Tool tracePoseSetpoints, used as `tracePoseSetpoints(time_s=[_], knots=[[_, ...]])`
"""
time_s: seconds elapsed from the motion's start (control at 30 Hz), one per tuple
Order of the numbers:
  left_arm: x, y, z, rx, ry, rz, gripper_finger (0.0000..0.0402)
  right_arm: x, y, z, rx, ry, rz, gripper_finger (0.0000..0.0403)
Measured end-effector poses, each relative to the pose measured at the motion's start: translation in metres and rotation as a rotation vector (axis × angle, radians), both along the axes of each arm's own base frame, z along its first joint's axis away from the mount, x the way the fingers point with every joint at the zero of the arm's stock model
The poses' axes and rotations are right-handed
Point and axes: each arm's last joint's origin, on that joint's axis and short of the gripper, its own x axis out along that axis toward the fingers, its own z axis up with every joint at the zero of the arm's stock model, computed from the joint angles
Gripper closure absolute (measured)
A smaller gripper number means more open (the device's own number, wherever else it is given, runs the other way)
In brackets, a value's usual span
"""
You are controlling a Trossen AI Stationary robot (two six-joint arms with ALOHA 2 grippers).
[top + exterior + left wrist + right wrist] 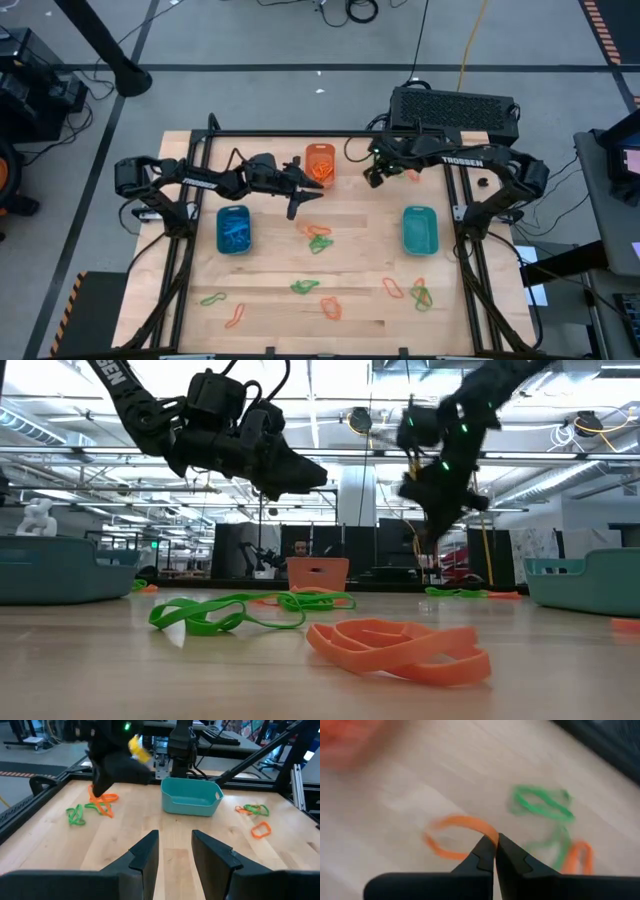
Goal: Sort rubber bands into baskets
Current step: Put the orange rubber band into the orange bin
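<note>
My right gripper [376, 176] hangs above the table's far middle, right of the orange basket [320, 163], shut on an orange rubber band [457, 837]. My left gripper [300, 198] is open and empty, raised just near-left of the orange basket; its fingers [175, 845] point toward the teal basket [191, 796]. The blue basket [233, 229] stands at the left with blue bands inside, and the teal basket [419, 229] at the right. Loose orange and green bands [318, 238] lie on the table. My right gripper pinches the orange band at one spot on its loop [489, 833] between the tips of its two shut fingers, coming from above. The rest of the loop hangs out beside the fingertips, above the table; the view is blurred.
Green and orange bands [540, 802] lie on the wood just under my right gripper. More bands lie along the near edge [325, 300] and near right [415, 293]. A black box [455, 110] stands beyond the far edge. Black frame rails run along both sides.
</note>
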Motion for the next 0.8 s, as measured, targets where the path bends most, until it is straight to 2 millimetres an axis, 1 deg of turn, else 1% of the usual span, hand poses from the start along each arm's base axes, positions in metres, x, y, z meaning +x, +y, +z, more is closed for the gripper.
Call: tracePoseSetpoints(time_s=[0.17,0.33,0.47,0.63,0.8], knots=[[0.0,0.001,0.0,0.008,0.002,0.043,0.0278,0.031,0.023,0.03,-0.069,-0.121,0.159,0.0402],[0.0,0.002,0.0,-0.008,0.006,0.094,0.0278,0.053,0.045,0.05,-0.113,-0.258,0.295,0.0402],[0.001,0.001,0.0,-0.044,0.006,0.18,0.0278,0.063,0.059,0.055,-0.105,-0.346,0.37,0.0402],[0.003,-0.006,0.001,-0.045,-0.011,0.161,0.0278,0.067,0.066,0.057,-0.115,-0.383,0.396,0.0403],[0.012,-0.01,-0.004,-0.038,-0.051,0.144,0.0278,0.068,0.067,0.057,-0.114,-0.387,0.399,0.0403]])
